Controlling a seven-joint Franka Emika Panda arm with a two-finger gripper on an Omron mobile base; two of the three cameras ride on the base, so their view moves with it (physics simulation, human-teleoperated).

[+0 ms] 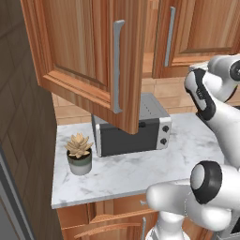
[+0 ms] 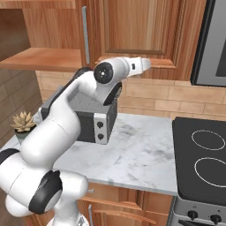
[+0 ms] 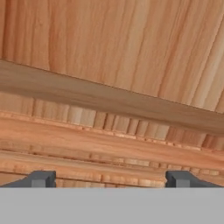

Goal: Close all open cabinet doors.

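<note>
Close against the wooden face of a cabinet door, the tool (image 3: 111,178) stands with its two dark tips spread wide, pinching nothing; whether they touch the wood cannot be told. Its hand view gives raised frame mouldings and a darker band across the panel. From the left base view, the open cabinet door (image 1: 89,56) juts out above the toaster oven (image 1: 133,129), its silver bar handle (image 1: 117,65) vertical near its free edge; a second door (image 1: 201,33) lies right of it. Left of the toaster oven a potted succulent (image 1: 79,152) stands on the marble counter (image 1: 140,173). Across in the right base view, a bare shelf (image 2: 42,59) and a black cooktop (image 2: 201,161) appear, with open counter between toaster oven and cooktop.
</note>
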